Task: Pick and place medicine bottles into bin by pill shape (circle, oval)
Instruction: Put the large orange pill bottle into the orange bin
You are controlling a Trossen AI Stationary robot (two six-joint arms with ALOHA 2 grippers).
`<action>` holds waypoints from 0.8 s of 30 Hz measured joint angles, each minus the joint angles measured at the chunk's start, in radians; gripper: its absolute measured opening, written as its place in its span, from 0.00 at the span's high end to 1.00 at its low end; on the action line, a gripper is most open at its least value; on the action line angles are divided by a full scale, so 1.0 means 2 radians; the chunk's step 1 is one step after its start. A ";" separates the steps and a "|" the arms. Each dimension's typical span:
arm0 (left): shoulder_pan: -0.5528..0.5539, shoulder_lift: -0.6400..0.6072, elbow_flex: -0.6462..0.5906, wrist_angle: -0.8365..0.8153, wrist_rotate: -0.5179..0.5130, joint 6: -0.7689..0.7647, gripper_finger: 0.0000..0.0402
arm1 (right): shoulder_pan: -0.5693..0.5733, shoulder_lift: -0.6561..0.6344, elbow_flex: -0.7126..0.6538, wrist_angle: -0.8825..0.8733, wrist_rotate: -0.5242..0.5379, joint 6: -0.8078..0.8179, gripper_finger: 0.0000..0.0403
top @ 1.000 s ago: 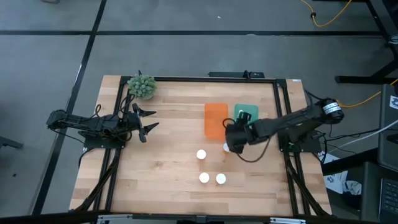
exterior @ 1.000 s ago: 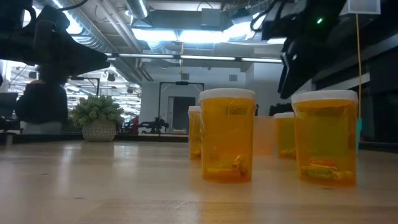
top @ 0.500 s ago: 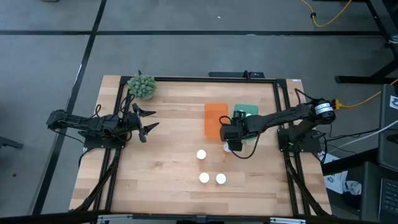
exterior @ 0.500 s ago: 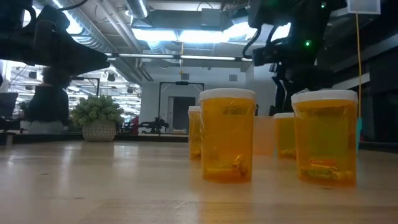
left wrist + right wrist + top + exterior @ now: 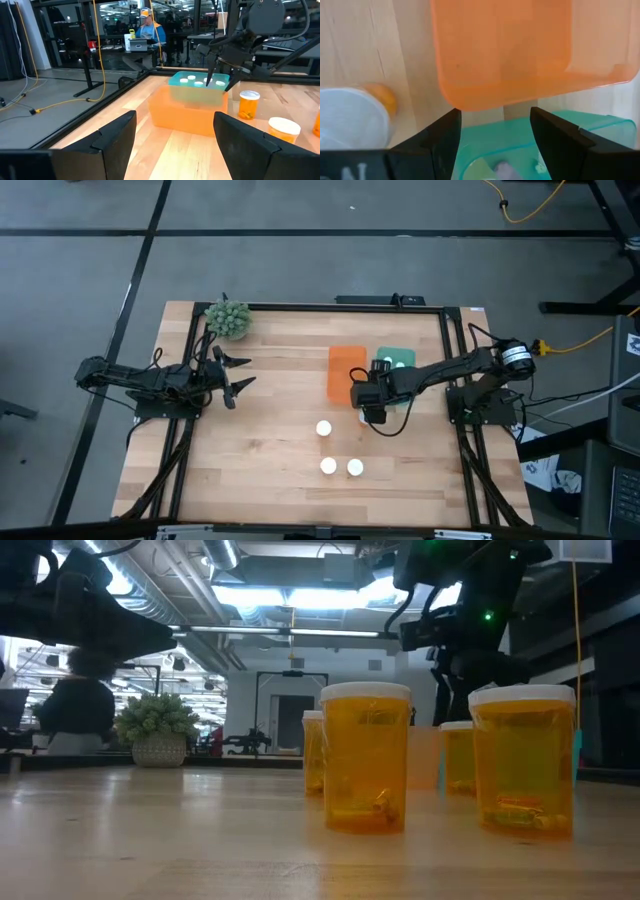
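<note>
Several orange medicine bottles with white caps stand upright on the wooden table: one, a pair nearer the front edge, and one just beside my right gripper. An orange bin and a teal bin sit side by side behind them; white caps show inside the teal bin. My right gripper hangs open, pointing steeply down over the bins' near ends, with nothing between its fingers. My left gripper waits open at the table's left.
A small potted plant stands at the far left corner. Black rails frame the table's sides. Bare wood lies between the left arm and the bottles. A person sits at a desk in the room beyond.
My right gripper has come down and shifted a little toward the table's left and far side, from above the nearest bottle to the near ends of the two bins. The bottles and bins have stayed where they were.
</note>
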 joint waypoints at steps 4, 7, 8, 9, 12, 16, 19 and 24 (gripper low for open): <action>0.000 0.000 0.000 0.000 0.000 0.000 0.36 | 0.000 0.000 0.000 -0.002 0.000 0.000 0.41; 0.000 0.000 0.000 0.000 0.000 0.000 0.36 | 0.000 -0.006 0.001 -0.005 0.000 0.000 0.41; 0.000 0.000 0.000 0.000 0.000 0.000 0.36 | 0.000 -0.008 0.004 -0.010 0.000 0.001 0.41; 0.000 0.000 0.000 0.000 0.000 0.000 0.36 | 0.000 -0.010 0.009 -0.017 0.000 0.002 0.41; 0.000 0.000 0.000 0.000 0.000 0.000 0.36 | 0.004 -0.018 0.031 -0.051 -0.001 0.015 0.41; 0.000 0.000 0.000 0.000 0.000 0.000 0.36 | 0.019 -0.032 0.067 -0.094 -0.001 0.035 0.41; 0.000 0.000 0.000 0.000 0.000 0.000 0.36 | 0.040 -0.047 0.085 -0.106 -0.011 0.041 0.41; 0.000 0.000 0.000 0.000 0.000 0.001 0.36 | 0.060 -0.057 0.072 -0.099 0.005 0.043 0.41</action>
